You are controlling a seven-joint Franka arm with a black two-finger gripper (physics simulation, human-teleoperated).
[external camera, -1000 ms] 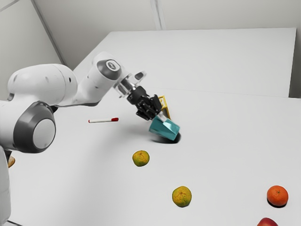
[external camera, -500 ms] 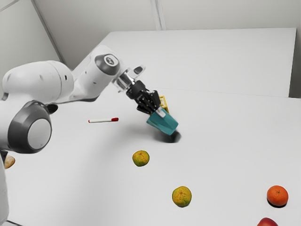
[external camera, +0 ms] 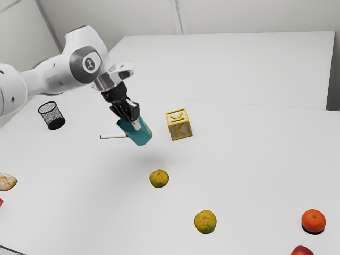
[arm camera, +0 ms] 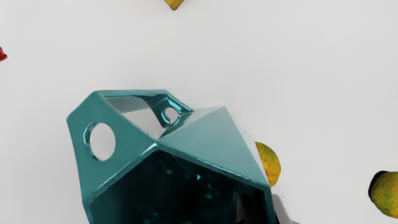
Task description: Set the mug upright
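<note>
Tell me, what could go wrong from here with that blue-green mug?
The end effector pinches the mug by one side wall, near the rim, so it might swivel or slip.

The mug hangs tilted; lowered like that, its bottom edge could touch first and it might topple.

In the exterior view, the marker lies partly behind the mug, so a careless descent might bump it.
</note>
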